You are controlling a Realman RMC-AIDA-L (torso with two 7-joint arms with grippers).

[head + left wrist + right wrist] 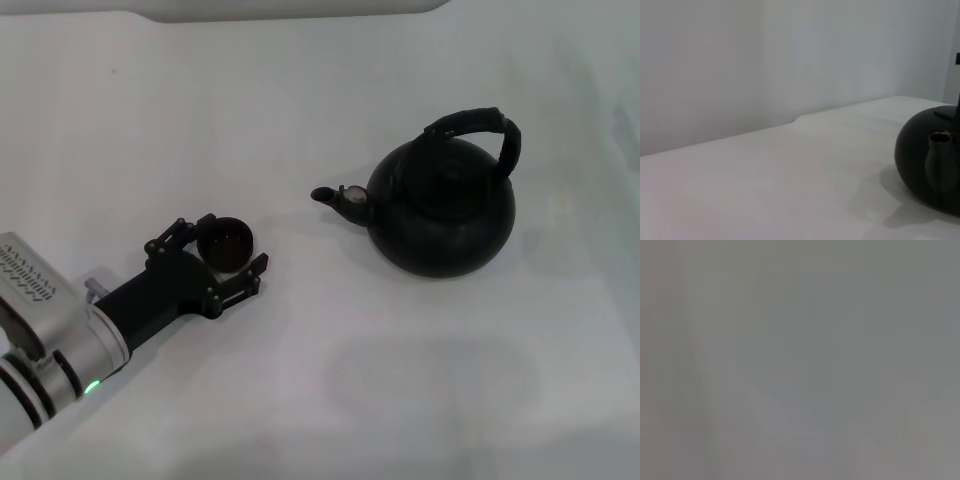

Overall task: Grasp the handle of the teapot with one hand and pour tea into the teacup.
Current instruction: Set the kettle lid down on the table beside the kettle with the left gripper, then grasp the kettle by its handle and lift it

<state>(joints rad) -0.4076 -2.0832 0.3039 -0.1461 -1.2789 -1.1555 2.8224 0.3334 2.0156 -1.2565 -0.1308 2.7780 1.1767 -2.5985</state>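
**On the white table: cup between the left fingers, teapot apart**

On the left side of the white table (330,400), the left gripper (224,250) is seen reaching in from the lower corner of the head view. Its black fingers (243,281) are spread to either side of the teacup (224,243), which sits between them; whether the pads are pressed against the cup wall cannot be told. The teacup is upright, with its dark opening facing up.

Well apart from the cup, toward the right, the teapot (443,208) is standing upright on the table. Its spout (339,199) is pointed toward the cup and the left gripper. The handle (487,124) is arched over the top of the pot and is not touched by anything.

From the left wrist view, part of the teapot (920,160) with its spout (939,160) is seen near the edge. The right gripper is not seen in any view, and nothing can be made out in the right wrist view.
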